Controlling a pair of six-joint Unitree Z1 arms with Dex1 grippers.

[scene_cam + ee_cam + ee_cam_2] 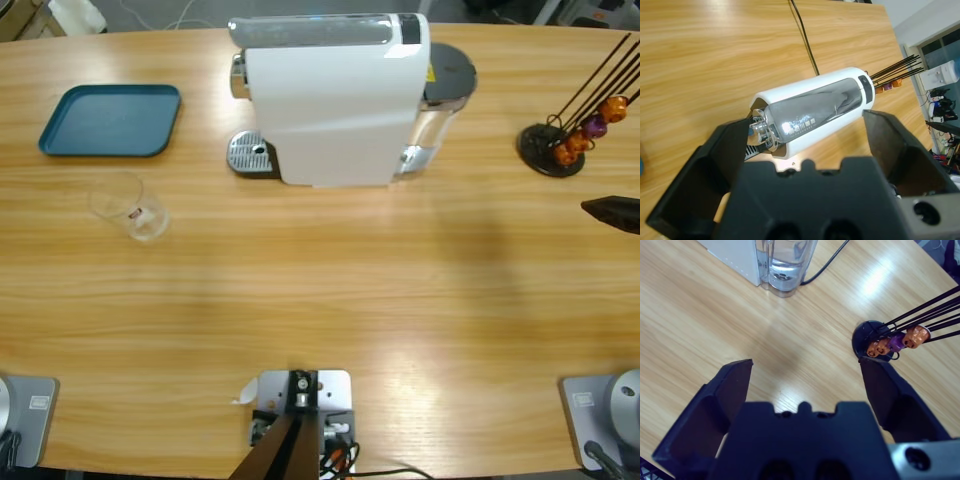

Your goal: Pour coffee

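The long bench (320, 300) is pale, glossy wood grain. At upper centre stands the smooth white coffee machine (335, 100); a teal tray (110, 120) lies upper left, with a clear glass (135, 208) just below it. No coffee is discernible. The left gripper (807, 145) and the right gripper (807, 380) are both spread, holding nothing.

Clear glass cup (130, 207), upright on the bench near its left end, a little closer to the far edge than to the near one. Thin-walled and see-through, wood grain showing through wall and base. Small reddish mark on the side. Coffee (147, 223): at most a shallow, pale layer at the bottom, barely set apart from the wood beneath; level not readable from above. Untouched by either pincer.
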